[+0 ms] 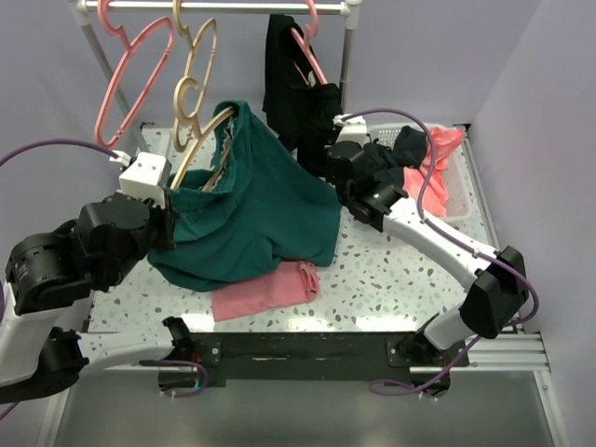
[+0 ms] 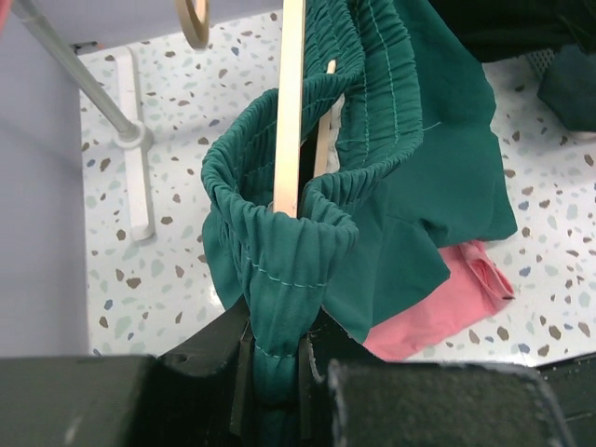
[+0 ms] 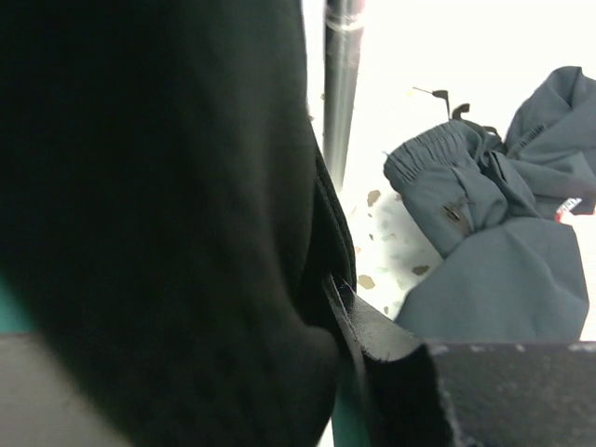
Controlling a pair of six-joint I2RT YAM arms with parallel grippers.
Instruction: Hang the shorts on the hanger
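The dark teal shorts [image 1: 265, 209] hang bunched over the table, their gathered waistband [image 2: 279, 242] looped around one arm of the tan hanger [image 1: 199, 140]. That hanger arm [image 2: 291, 102] runs straight up through the waistband loop. My left gripper [image 1: 172, 223] is shut on the waistband, the fabric pinched between its jaws [image 2: 273, 372]. My right gripper [image 1: 340, 182] sits at the shorts' right edge, pressed against the black garment. In the right wrist view a thin teal strip [image 3: 346, 415] lies against its one visible finger [image 3: 378, 336]; black cloth hides the other.
A rack rail [image 1: 223, 7] at the back carries pink hangers [image 1: 130, 65], a second tan hanger [image 1: 203, 51] and a long black garment [image 1: 293, 93]. A pink cloth [image 1: 265, 289] lies under the shorts. A basket [image 1: 458, 200] at right holds clothes. Rack pole [image 3: 340, 84], grey-blue garment [image 3: 494, 270].
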